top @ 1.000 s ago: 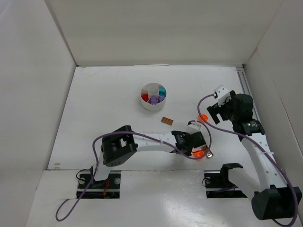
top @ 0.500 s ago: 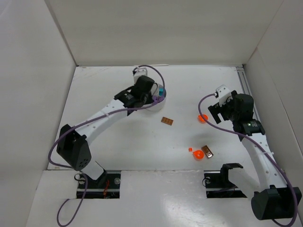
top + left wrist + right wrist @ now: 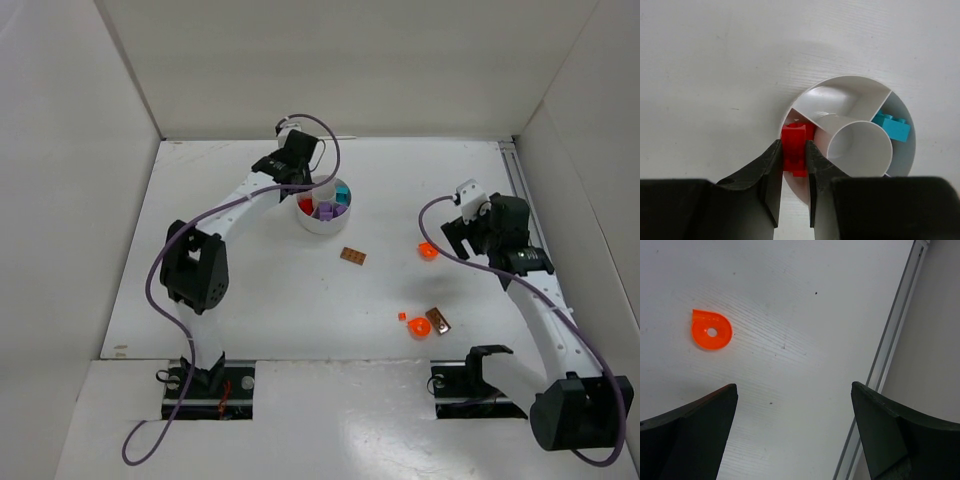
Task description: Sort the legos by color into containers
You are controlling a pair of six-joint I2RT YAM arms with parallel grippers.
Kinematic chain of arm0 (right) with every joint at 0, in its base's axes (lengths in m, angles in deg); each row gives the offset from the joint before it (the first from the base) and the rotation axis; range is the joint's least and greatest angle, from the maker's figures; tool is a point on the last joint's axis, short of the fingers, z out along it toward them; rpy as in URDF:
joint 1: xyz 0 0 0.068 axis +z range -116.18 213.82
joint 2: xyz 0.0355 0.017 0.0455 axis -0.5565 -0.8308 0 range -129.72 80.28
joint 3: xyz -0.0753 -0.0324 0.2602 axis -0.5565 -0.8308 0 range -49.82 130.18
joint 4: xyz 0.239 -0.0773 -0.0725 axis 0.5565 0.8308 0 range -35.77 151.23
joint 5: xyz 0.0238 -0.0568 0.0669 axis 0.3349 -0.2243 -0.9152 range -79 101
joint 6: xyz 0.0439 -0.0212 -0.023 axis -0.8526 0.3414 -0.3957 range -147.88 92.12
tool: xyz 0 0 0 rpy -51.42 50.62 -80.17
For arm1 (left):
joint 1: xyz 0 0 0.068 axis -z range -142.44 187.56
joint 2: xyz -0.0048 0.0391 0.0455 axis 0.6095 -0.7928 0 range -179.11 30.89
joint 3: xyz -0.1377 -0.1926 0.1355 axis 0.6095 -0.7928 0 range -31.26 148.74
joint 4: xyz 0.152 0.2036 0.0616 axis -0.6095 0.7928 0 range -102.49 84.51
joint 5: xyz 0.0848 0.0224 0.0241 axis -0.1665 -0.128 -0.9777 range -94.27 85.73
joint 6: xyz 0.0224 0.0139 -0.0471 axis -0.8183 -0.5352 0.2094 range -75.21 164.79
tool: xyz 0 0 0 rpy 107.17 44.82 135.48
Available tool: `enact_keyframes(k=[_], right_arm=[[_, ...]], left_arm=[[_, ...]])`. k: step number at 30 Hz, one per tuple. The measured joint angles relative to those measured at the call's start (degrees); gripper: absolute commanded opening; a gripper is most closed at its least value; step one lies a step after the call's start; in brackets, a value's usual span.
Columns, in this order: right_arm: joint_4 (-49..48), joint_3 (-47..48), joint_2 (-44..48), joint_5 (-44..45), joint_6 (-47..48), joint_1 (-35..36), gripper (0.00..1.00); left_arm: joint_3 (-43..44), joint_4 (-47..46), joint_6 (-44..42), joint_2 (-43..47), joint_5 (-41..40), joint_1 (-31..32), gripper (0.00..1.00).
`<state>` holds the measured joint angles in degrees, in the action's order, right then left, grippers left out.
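Top external view showed the left arm reaching far across the table [image 3: 230, 290] to a white dish [image 3: 311, 225]. The left claw [image 3: 303, 188] hung over the left edge of the dish. Purple legos [image 3: 325, 211] lay in the near part of the dish. A teal lego [image 3: 343, 195] lay in its right part, and a bit of red showed in its left part.

Left wrist view showed the left claw [image 3: 794, 150] shut tight on a red lego [image 3: 796, 145]. One finger pressed on each side of it. The red lego sat over the left wedge of the dish [image 3: 840, 80], just beside the round well [image 3: 860, 145] in the middle. The well had nothing in it. The teal lego [image 3: 891, 125] lay in the wedge on the right.

Right wrist view showed the right claw [image 3: 793, 387] open wide, with nothing between its fingers. It hung above the bare table [image 3: 790, 300]. A round orange lego [image 3: 712, 330] with a small hole lay flat on the table, up and to the left of the claw. A metal rail [image 3: 890, 355] ran along the table edge on the right.

From the top, the right claw [image 3: 450, 240] was just beside that orange lego [image 3: 428, 250]. A brown lego [image 3: 352, 256] lay alone between the dish and the right claw. Closer to the arm bases lay another orange lego [image 3: 419, 327], touching a second brown piece [image 3: 438, 320]. A tiny orange bit [image 3: 402, 316] lay just beside them.
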<state>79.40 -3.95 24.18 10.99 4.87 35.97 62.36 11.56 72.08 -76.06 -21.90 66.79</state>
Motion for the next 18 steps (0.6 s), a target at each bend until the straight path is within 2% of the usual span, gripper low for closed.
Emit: enact_keyframes(k=[2, 11, 18], right_arm=[[0.0, 0.0, -1.0, 0.9, 0.0, 0.0, 1.00], [0.3, 0.0, -6.2, 2.6, 0.0, -0.2, 1.00], [1.5, 0.0, -7.8, 3.8, -0.5, -0.2, 1.00]], left_arm=[[0.6, 0.5, -0.1, -1.7, 0.1, -0.1, 0.03], [0.6, 1.9, -0.1, -3.0, 1.9, -0.1, 0.32], [-0.6, 1.3, -0.2, -3.0, 3.7, -0.1, 0.38]])
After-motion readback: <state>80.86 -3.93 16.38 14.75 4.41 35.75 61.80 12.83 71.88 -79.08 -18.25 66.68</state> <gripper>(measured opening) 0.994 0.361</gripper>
